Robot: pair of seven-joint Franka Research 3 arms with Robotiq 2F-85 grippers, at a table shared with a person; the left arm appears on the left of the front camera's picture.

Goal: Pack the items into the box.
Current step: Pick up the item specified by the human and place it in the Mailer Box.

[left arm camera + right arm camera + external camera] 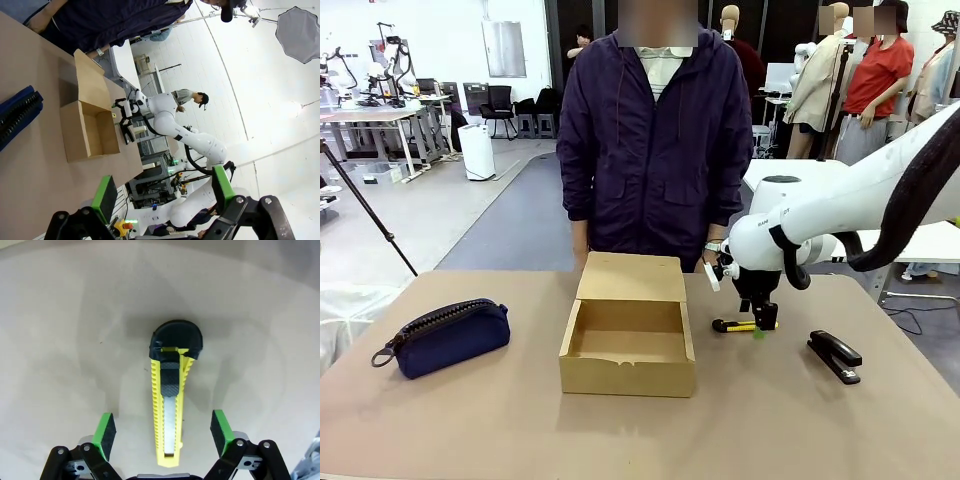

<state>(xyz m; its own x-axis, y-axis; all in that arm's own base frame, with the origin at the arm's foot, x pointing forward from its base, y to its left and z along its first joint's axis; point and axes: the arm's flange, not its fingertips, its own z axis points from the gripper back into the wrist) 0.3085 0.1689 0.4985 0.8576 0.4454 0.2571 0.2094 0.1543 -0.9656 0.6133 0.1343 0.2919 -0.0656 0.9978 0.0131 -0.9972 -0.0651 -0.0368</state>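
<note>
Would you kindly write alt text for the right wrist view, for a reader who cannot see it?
A yellow-and-black utility knife lies flat on the tan table, between the green-padded fingers of the open right gripper, which do not touch it.

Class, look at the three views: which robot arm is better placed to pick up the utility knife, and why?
Right. The open right gripper straddles the utility knife; the left gripper hangs open, well away, past the box.
</note>
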